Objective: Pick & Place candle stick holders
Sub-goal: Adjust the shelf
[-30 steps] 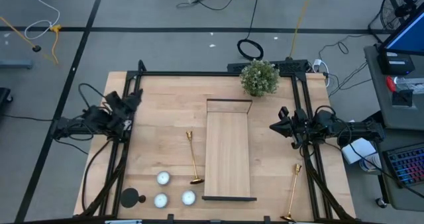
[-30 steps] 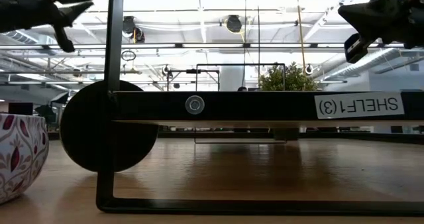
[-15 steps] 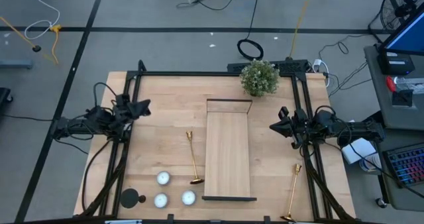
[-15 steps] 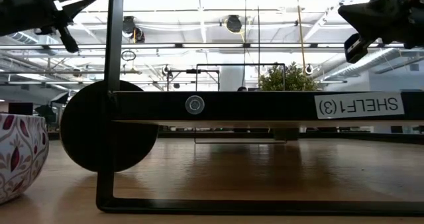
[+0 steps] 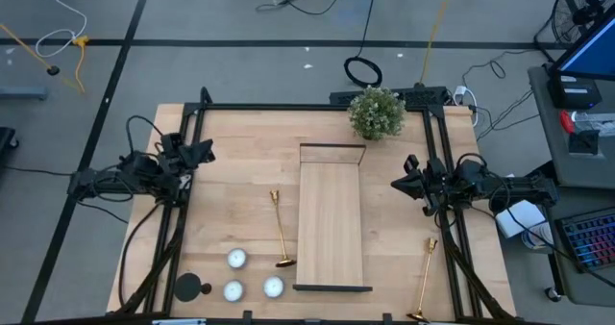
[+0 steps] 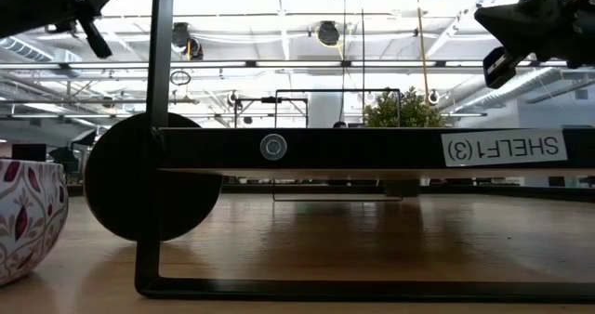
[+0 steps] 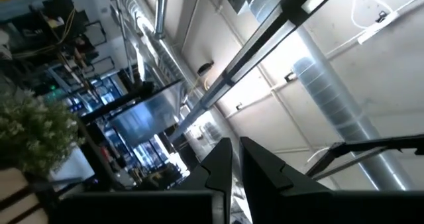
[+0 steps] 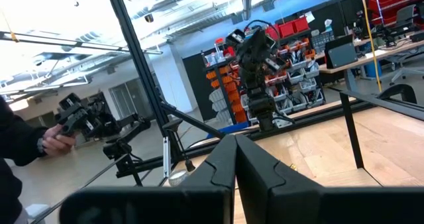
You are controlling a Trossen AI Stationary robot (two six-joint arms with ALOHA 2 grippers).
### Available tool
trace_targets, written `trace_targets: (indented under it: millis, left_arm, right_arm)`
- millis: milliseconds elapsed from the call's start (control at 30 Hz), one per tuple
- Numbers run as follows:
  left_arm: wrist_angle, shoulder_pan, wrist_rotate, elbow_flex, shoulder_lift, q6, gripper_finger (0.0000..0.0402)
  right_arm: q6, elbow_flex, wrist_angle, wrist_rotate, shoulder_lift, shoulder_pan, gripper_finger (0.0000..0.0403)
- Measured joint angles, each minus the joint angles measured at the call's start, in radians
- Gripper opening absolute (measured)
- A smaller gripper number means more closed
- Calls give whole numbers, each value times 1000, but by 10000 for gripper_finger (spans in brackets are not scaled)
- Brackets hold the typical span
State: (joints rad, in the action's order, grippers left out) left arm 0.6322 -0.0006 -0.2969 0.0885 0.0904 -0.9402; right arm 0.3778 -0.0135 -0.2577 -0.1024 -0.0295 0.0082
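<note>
Left hand was up off the tabletop at its left edge, fingers pinched together, holding nothing. Its wrist cam looked at ceiling pipes. Right hand sat at the right edge beside the frame rail, fingers fully together, also with nothing in it.

Candle stick holders were all untouched on the tabletop:
- gold candlestick lay flat just left of the long wooden stand, base toward the near edge
- second gold candlestick lay flat near the right front corner, base at the edge
- black holder sat at the left front corner, beside three white candles

A small potted plant stood at the far edge, behind the stand. In the right wrist view a person's hand showed off the tabletop, gripping some gear.
</note>
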Motion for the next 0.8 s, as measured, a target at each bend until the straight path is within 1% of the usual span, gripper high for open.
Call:
trace_targets:
  millis: [100,233,300,567,633,700,800]
  left_arm:
    - [1,0,7,65,67,-5,33]
    - [-1,0,67,176,193,4,33]
    - [-1,0,88,242,262,32,33]
    - [-2,0,89,511,513,163,33]
    - [-10,0,89,567,566,214,33]
    - [-10,0,101,611,615,262,33]
    - [-13,0,178,666,680,316,33]
  right_arm:
    - [0,0,0,0,0,0,4]
    - [2,0,-1,0,0,0,4]
    - [-2,0,-19,0,0,0,4]
    - [-4,0,-26,2,0,0,4]
    - [-5,0,-27,30,0,0,4]
    - [-4,0,-33,90,0,0,4]
    - [20,0,-81,181,0,0,4]
